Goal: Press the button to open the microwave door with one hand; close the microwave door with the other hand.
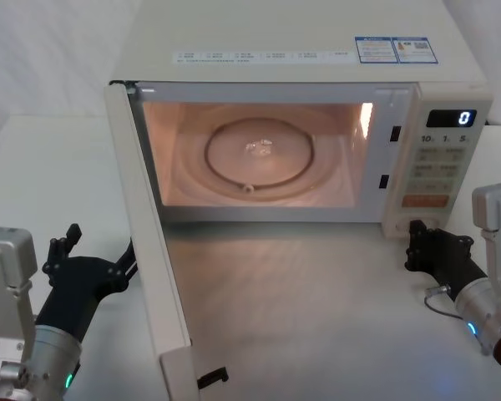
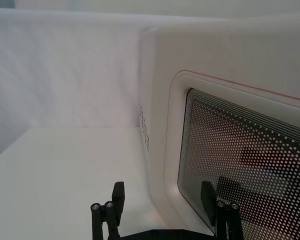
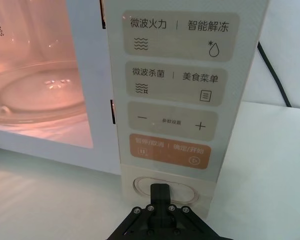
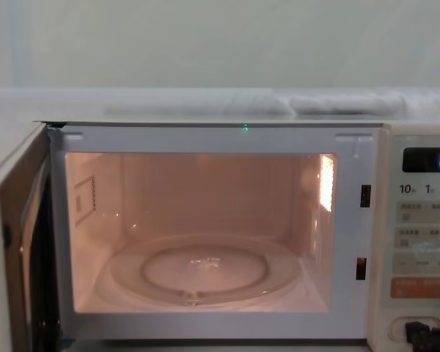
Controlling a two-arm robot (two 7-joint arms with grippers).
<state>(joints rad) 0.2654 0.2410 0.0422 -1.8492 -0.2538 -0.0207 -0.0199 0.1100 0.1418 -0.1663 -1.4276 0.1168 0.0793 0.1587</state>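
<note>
Microwave door (image 1: 154,276) swings wide toward the near left, the left gripper (image 1: 88,263) just beside its outer face with fingers (image 2: 117,197) spread apart. At right, the right gripper (image 1: 419,242), pinched narrow, meets the button (image 3: 165,189); beyond glows the microwave (image 1: 301,50) and its turntable (image 1: 259,159).

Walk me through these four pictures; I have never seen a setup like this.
A two-armed robot faces a cream microwave on a white table. One picture looks down from its head, one forward from its chest, and one from each wrist. The microwave door stands swung open, the lit inside showing a glass turntable. The right gripper, black and blocky, is right at the large oval button below the control panel. The left gripper, jaws open, sits at the door's outer side. Neither holds anything.
</note>
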